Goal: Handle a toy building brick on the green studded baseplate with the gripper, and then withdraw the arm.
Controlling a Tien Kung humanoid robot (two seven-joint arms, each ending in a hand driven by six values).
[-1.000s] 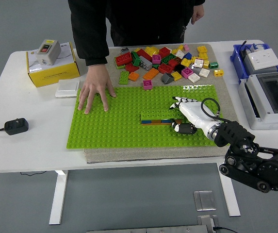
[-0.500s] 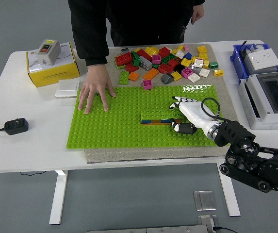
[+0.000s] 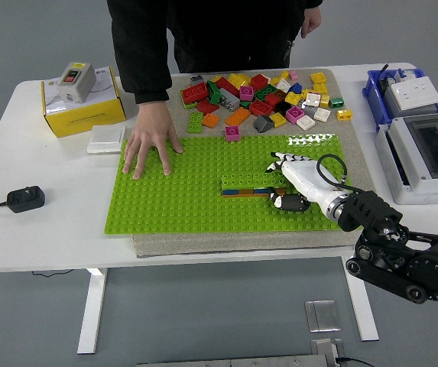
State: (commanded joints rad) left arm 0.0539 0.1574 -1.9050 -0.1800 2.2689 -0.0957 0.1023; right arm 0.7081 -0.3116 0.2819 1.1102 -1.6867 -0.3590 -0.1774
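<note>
No readable text anywhere. The yellow box (image 3: 83, 111) at the table's far left corner has dark print along its front face, too small to make out. The grey switch unit (image 3: 74, 81) on top of it shows a red and a dark button, markings illegible. Bricks and baseplate carry no lettering.

White tabletop (image 3: 43, 237) with rounded corners, carried on white metal legs (image 3: 91, 310), one below the near left edge, another below the near right. Grey floor (image 3: 203, 313) all round, smooth and evenly lit, with no hard shadows. Small square metal floor plate (image 3: 322, 315) beyond the near edge, toward the right. Second plate partly visible just below it.
</note>
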